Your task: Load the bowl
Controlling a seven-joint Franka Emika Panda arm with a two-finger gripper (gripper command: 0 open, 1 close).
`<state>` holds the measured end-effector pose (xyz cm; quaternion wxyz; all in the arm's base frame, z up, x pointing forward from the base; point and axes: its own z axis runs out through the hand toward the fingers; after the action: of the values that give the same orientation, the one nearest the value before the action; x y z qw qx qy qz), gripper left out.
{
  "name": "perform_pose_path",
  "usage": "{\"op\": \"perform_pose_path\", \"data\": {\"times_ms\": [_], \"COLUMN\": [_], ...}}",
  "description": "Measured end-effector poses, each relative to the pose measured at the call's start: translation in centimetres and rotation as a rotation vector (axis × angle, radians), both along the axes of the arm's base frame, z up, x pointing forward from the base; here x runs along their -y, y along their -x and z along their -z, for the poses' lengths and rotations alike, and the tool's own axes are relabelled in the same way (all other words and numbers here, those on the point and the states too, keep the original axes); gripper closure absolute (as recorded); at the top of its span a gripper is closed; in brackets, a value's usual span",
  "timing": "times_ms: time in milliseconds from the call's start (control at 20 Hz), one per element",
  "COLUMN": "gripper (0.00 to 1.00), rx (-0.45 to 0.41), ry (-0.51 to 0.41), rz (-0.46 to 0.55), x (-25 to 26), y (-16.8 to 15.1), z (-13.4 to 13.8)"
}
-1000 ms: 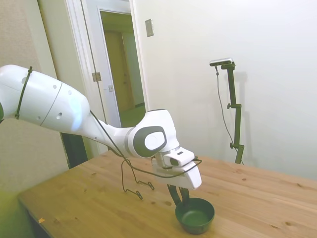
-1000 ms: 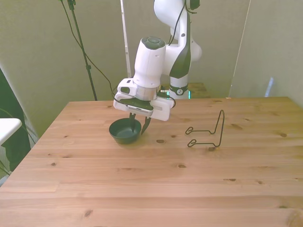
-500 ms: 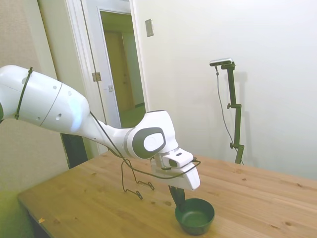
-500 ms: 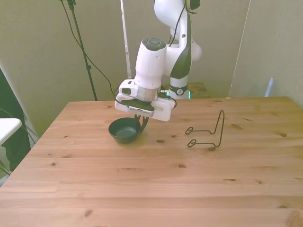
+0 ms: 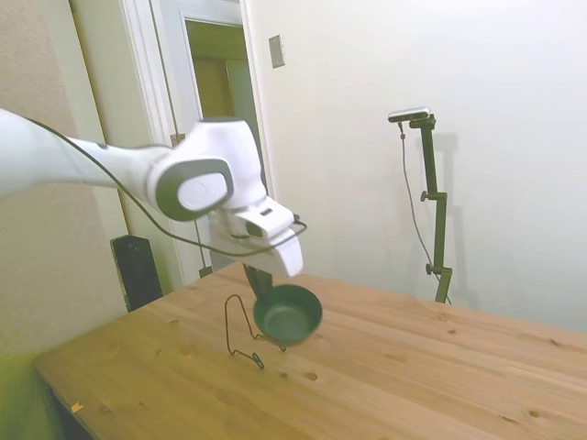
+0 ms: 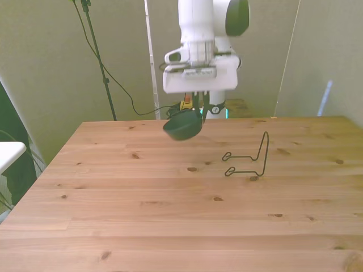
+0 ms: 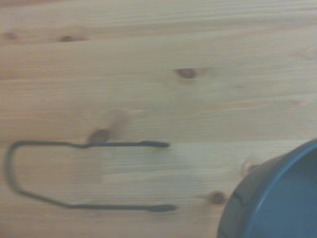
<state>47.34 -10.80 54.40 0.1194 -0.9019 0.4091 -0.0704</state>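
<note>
Now the end effector (image 6: 195,107) is closed on the bowl (image 6: 182,127), pinching its rim. It holds the small dark green bowl up in the air, well above the wooden surface (image 6: 170,215). The bowl touches nothing else. It hangs tilted, and in the side view its open side faces the camera. It is over the far part of the surface, close to the far edge and about halfway along it.

A thin black wire rack (image 6: 249,159) stands on the surface, nearer the front view's right. It has a tall loop that stands up and two flat feet that lie on the wood. The bowl is near the rack but does not touch it.

In the wrist view the rack's loop (image 7: 74,173) stands up from the wood, and a piece of the bowl's rim shows in one corner.
</note>
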Motion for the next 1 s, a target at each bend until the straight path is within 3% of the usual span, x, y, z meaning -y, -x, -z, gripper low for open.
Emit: {"op": "perform_pose_path", "data": {"times_ms": [100, 300, 650, 1000], "gripper": [1.0, 1.0, 1.0, 1.0], "rx": [0.019, 0.011, -0.008, -0.067], "ry": [-0.113, -0.303, -0.415, -0.579], "rz": [-0.02, -0.06, -0.075, 0.03], "x": [-0.3, -0.2, -2.2, -0.9], "y": [0.8, -1.5, -5.3, -6.6], "z": [-1.3, 0.3, 1.8, 6.0]}}
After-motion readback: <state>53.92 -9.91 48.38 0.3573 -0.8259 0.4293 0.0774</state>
